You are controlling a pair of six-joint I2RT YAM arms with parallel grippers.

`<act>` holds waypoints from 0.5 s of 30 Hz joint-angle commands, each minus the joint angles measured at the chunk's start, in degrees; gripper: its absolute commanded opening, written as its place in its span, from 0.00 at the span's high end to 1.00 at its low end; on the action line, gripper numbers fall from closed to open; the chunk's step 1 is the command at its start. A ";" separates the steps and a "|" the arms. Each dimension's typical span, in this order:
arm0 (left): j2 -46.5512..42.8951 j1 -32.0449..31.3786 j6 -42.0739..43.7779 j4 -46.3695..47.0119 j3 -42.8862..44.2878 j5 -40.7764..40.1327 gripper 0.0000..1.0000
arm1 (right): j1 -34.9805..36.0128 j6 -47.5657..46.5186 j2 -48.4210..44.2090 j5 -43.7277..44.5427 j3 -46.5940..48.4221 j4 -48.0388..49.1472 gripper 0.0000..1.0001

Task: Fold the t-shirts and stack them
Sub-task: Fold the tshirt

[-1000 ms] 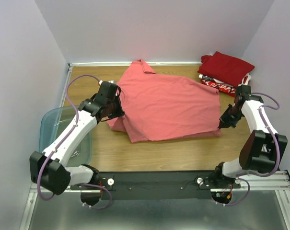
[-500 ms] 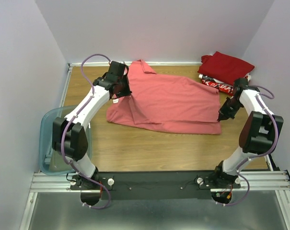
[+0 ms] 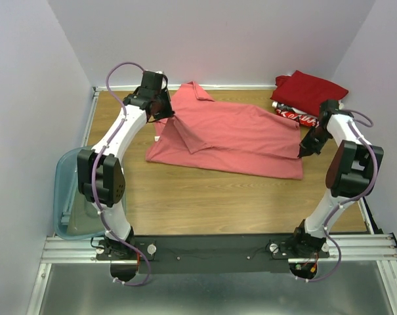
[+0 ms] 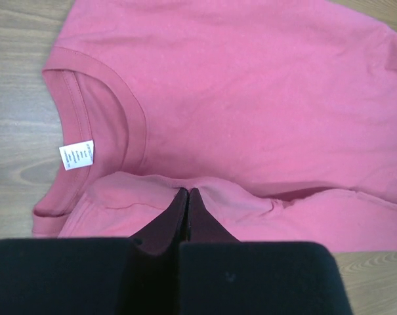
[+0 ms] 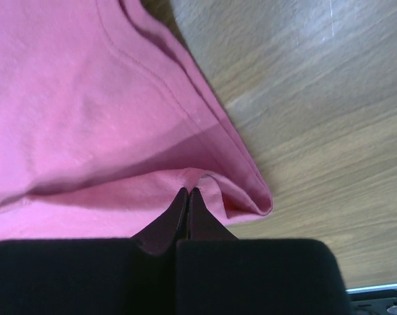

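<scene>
Currently left tool (image 4: 188,192), right tool (image 5: 188,191) clamp pink shirt (image 3: 237,134); red stack (image 3: 310,92) far-right, bin (image 3: 63,190) left.

The salmon-pink t-shirt (image 3: 237,134) is soft matt cloth on the smooth wood-grain desk (image 3: 205,203); at the desk's left edge, a translucent glossy plastic bin (image 3: 63,210).

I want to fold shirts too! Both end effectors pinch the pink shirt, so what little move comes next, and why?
Probably carry the pinched edge toward the back wall and lay it down. The left end effector and right end effector are each shut on a fold of the pink shirt, which is only partly doubled over.
</scene>
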 commanded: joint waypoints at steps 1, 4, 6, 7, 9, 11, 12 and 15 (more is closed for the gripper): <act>2.31 0.80 1.70 0.95 2.31 2.53 1.00 | -0.74 -0.93 2.04 1.13 2.39 0.43 1.00; 3.80 1.16 2.23 1.03 3.36 2.89 1.00 | -0.83 -1.11 3.80 1.13 3.62 0.51 0.99; 5.12 1.16 2.49 0.95 4.33 3.33 1.00 | -0.83 -1.28 5.11 1.31 4.93 0.43 0.99; 5.56 1.16 2.58 0.86 4.60 3.41 1.00 | -0.83 -1.37 5.47 1.40 5.38 0.34 0.99; 6.44 1.16 2.67 0.86 5.65 3.68 1.00 | -0.92 -1.37 6.26 1.66 6.17 0.43 1.00; 7.58 1.24 3.02 0.68 7.22 3.42 1.00 | -0.92 -1.46 7.14 1.92 7.14 0.34 0.99; 8.46 1.33 3.02 0.51 7.84 3.15 1.00 | -1.01 -1.55 7.49 1.93 7.49 0.34 0.99; 10.22 1.68 3.02 -0.20 10.12 2.98 1.00 | -1.01 -1.55 8.55 2.10 8.11 0.25 1.00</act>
